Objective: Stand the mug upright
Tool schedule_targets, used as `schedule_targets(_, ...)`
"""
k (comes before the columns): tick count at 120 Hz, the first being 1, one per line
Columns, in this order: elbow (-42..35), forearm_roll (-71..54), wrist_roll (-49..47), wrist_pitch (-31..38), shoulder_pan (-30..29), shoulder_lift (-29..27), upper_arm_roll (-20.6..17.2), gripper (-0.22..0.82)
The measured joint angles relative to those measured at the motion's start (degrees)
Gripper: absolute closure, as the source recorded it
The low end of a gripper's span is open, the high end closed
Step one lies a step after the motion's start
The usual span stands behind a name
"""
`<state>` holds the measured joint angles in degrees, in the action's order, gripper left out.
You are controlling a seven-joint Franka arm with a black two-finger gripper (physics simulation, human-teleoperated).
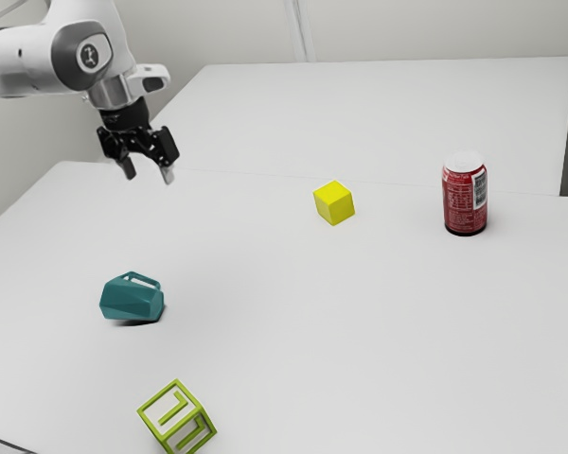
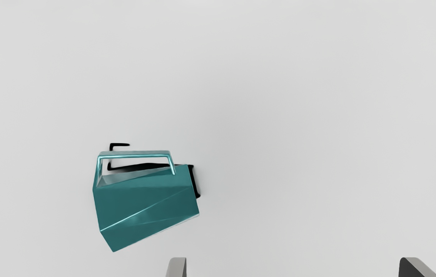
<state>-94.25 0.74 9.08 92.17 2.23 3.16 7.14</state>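
A teal faceted mug (image 1: 133, 299) lies on its side on the white table, toward the exterior view's left, its handle raised. High above the table and apart from the mug, the black gripper (image 1: 148, 178) hangs with its fingers spread and nothing between them. In the wrist view the mug (image 2: 146, 204) lies beyond the fingertips and nearer one of them. There the gripper (image 2: 292, 265) shows two widely separated tips.
On the white table (image 1: 293, 350) are a yellow cube (image 1: 334, 203) near the middle, a red can (image 1: 465, 197) standing toward the exterior view's right, and a green-edged letter block (image 1: 178, 417) near the front, not far from the mug.
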Motion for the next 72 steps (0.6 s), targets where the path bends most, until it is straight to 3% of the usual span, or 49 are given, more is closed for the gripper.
schedule_targets(15, -0.7, 1.3, 1.4, 3.1, 1.1, -0.1, 1.0, 0.0)
schedule_targets(25, -2.7, 6.3, 2.1, 3.7, -1.7, 0.2, 1.0, 0.0)
schedule_targets(41, -3.3, 16.3, 3.4, 1.5, -14.5, 3.1, 0.4, 0.0)
schedule_targets(59, -3.4, 24.3, 5.7, -1.9, -28.2, 7.4, -2.9, 0.0)
schedule_targets(72, -3.4, 26.8, 7.2, -4.6, -36.4, 10.2, -8.1, 0.0)
